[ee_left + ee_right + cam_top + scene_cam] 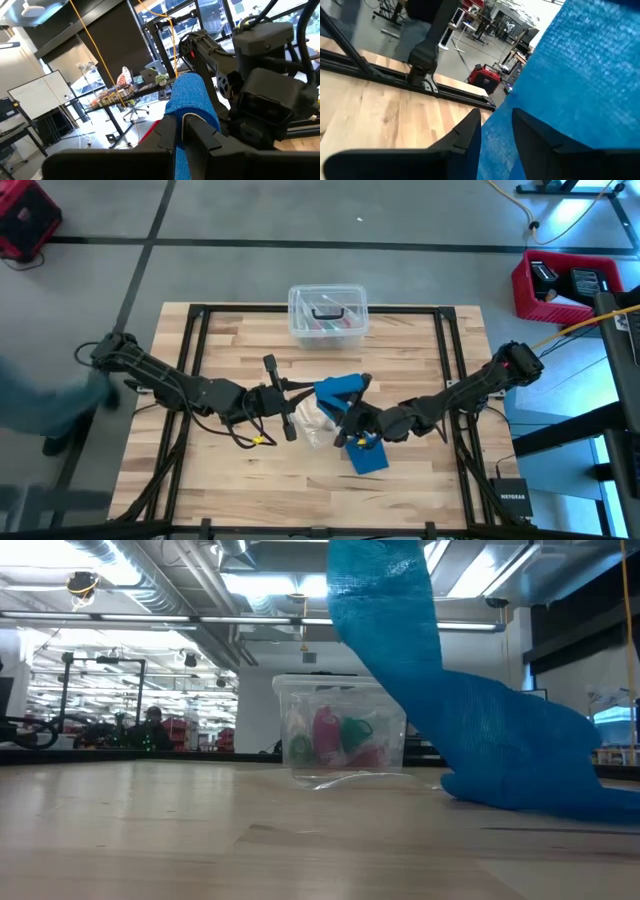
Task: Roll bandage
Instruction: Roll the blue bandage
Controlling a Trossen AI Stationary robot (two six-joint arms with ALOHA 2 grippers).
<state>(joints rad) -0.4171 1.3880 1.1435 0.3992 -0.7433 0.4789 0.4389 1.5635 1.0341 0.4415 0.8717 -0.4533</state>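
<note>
So the bandage (345,395) hangs mid-frame between both tools: left tool (181,131) pinches its upper end, right tool (496,131) straddles the lower stretch, fingers around it, tail on the surface (200,480).

The bandage (480,740) is matt blue cloth with an open, gauzy weave — soft, and creased where it folds. The counter (200,480) is pale wood in jointed strips, smooth with a faint sheen (the low view shows light glancing off it). The box (328,315) is clear, glossy plastic. Beside the bandage lies a crinkled clear plastic bag (312,425). Both pincers look like dull black plastic — the left pincer (182,132), the right pincer (496,132).
</note>
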